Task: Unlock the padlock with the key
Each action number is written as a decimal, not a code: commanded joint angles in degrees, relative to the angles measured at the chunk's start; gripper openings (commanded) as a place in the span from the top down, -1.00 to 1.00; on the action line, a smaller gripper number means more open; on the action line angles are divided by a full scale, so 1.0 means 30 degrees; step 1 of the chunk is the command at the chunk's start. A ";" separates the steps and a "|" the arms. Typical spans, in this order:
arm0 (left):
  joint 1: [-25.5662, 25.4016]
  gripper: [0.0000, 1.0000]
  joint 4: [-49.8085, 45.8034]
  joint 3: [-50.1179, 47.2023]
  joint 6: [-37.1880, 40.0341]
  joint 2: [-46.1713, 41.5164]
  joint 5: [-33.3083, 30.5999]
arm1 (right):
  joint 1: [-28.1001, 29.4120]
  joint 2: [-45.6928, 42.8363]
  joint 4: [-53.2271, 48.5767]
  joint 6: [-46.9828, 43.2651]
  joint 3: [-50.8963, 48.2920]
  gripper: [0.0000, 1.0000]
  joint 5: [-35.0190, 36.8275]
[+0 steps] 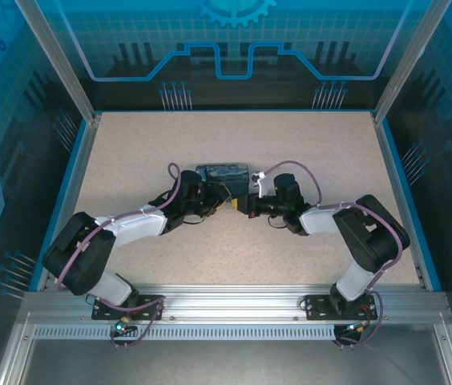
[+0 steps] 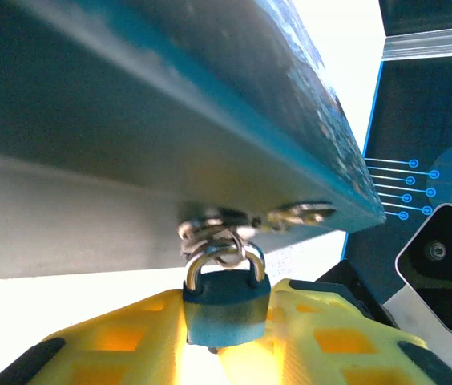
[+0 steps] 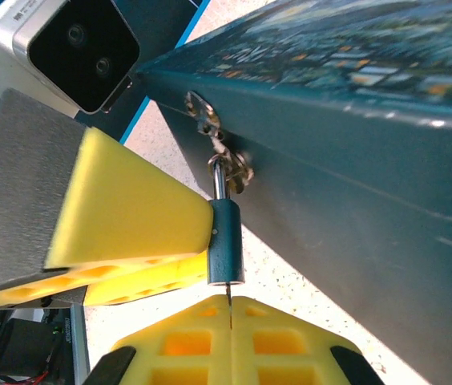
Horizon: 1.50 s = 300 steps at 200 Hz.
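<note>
The tiny blue padlock (image 2: 226,309) hangs by its thin shackle from the metal rings on the painted tin (image 2: 170,104). My left gripper (image 2: 228,303) has a yellow finger against each side of its body. In the right wrist view the padlock (image 3: 226,245) is seen edge-on, with the left fingers (image 3: 130,208) pressed to it. My right gripper (image 3: 230,303) is shut on the thin key (image 3: 228,292), whose tip meets the padlock's underside. Seen from above, the left gripper (image 1: 215,200) and the right gripper (image 1: 247,204) meet in front of the tin (image 1: 223,172).
The tin stands mid-table on the speckled tabletop (image 1: 130,152). Bare surface lies around it, bounded by blue rails and glass walls. The right wrist's camera housing (image 2: 444,265) sits close to the left gripper. Both forearms angle inward from the near edge.
</note>
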 commanded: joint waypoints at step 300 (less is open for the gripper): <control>-0.0651 0.09 0.4028 -0.3812 -0.4574 -0.0619 -0.2831 | 0.0934 0.1466 -0.3259 0.2160 0.1232 1.00 0.1020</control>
